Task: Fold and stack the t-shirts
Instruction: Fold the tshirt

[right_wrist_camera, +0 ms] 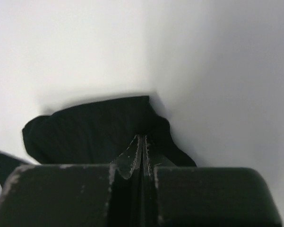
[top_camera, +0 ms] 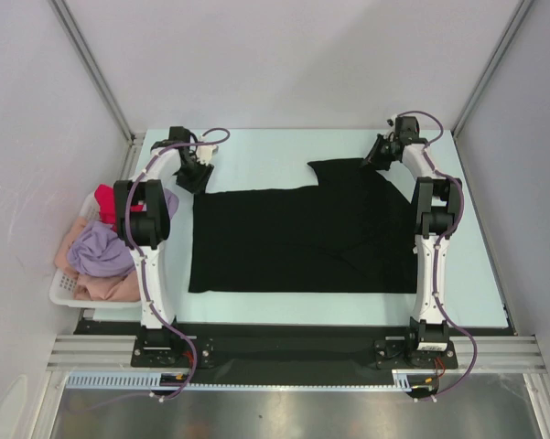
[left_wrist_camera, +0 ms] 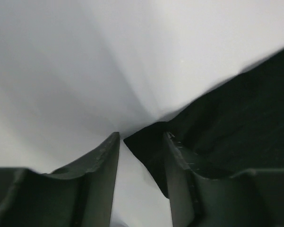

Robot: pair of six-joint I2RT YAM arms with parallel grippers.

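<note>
A large black t-shirt lies spread flat on the pale table, with one sleeve reaching toward the far right. My left gripper is open at the shirt's far left corner; in the left wrist view that corner lies between the two fingers. My right gripper is shut on the far right sleeve; the right wrist view shows the black cloth bunched at the closed fingertips. Red, lavender and pale pink shirts lie heaped at the left.
The heaped shirts sit in a white lattice basket off the table's left edge. Grey walls and metal posts enclose the table on three sides. A black strip and metal rail run along the near edge by the arm bases.
</note>
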